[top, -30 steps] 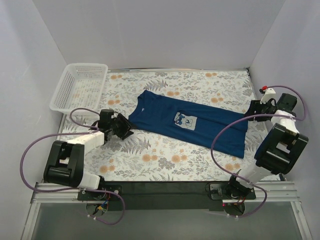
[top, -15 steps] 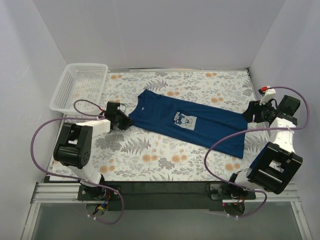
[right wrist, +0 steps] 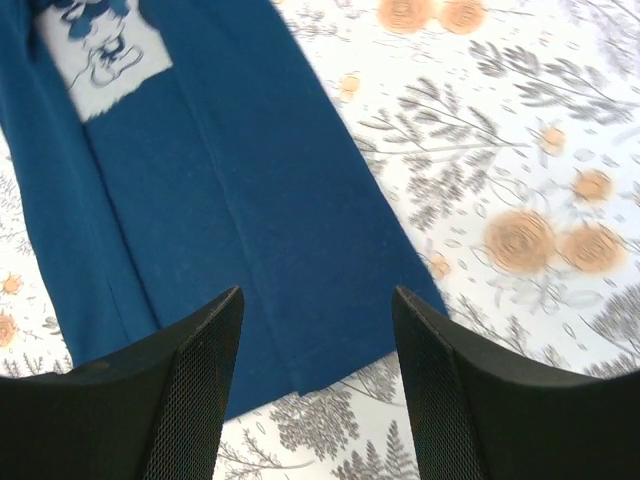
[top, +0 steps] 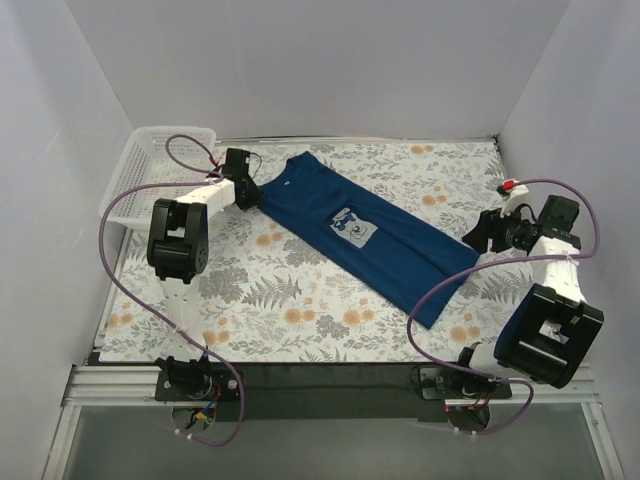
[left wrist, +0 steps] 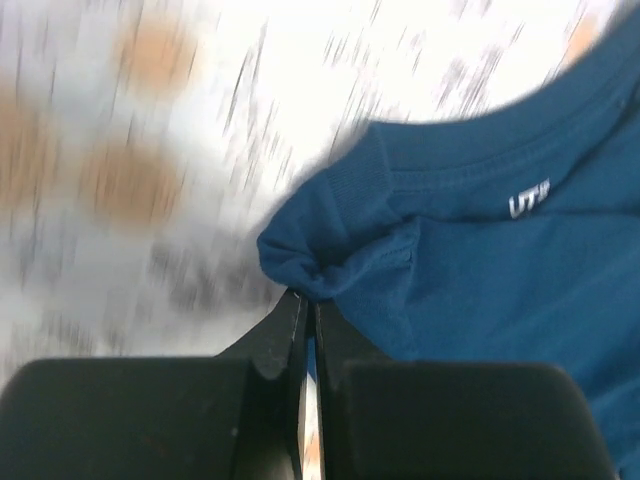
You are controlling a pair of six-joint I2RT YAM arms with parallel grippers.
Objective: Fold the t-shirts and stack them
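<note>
A dark blue t-shirt (top: 362, 233) with a white chest print lies folded lengthwise, slanting from the far left to the near right of the floral table. My left gripper (top: 250, 187) is shut on the t-shirt's shoulder beside the collar (left wrist: 455, 150); the bunched cloth (left wrist: 300, 262) sits at its fingertips in the left wrist view. My right gripper (top: 477, 234) is open and empty, just right of the shirt's lower end. In the right wrist view the hem (right wrist: 330, 360) lies between and beyond its open fingers (right wrist: 190, 370).
A white plastic basket (top: 160, 172) stands at the far left corner, just behind my left arm. White walls close in the table on three sides. The floral tablecloth (top: 300, 310) shows bare in front of the shirt.
My left gripper has dragged the shirt's shoulder toward the far left, near the basket, turning the shirt to a steeper slant. My right gripper has risen a little and still stands open.
</note>
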